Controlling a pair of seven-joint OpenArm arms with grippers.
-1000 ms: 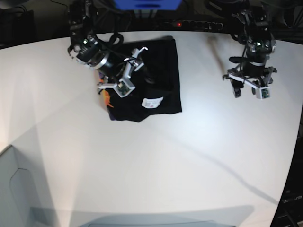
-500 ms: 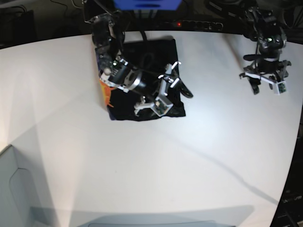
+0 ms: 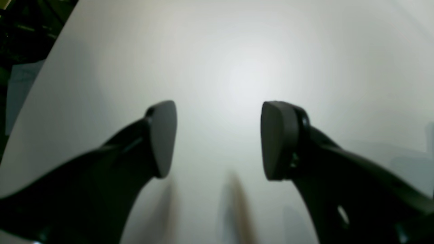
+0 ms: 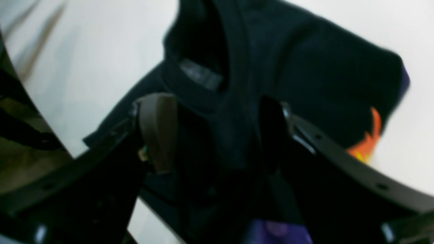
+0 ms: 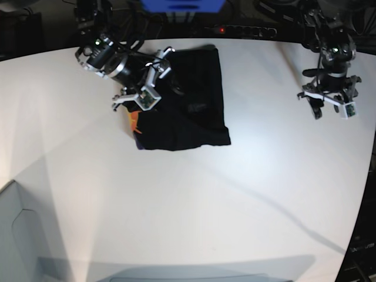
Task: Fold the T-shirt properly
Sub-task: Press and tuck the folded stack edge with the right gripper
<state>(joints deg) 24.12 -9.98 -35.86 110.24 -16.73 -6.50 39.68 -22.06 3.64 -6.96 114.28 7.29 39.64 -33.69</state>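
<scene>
From my right gripper (image 4: pixel 217 132), the jaws stand wide with nothing pinched between them, and the black short-sleeved cloth T-shirt (image 4: pixel 288 78) lies directly under and just beyond the fingertips; half a second ago this arm reached across the shirt's far left corner, and it has since pulled back toward the shirt's right edge. The shirt itself has kept its place on the table over that time. It is folded into a rough rectangle (image 5: pixel 188 108), its collar opening with a small label showing just past my right jaws, and an orange flame-like patch with a sliver of purple print peeking out at its edge off to the right of the gripper. My left gripper (image 3: pixel 218 139) is likewise spread wide and empty, hovering over bare tabletop with the shirt well apart from it; it sits where it sat half a second ago (image 5: pixel 329 103). Under both grippers runs the smooth white table (image 5: pixel 223 211). Beyond the far edge the room is dark, with a blue box (image 5: pixel 182 4) behind the shirt.
</scene>
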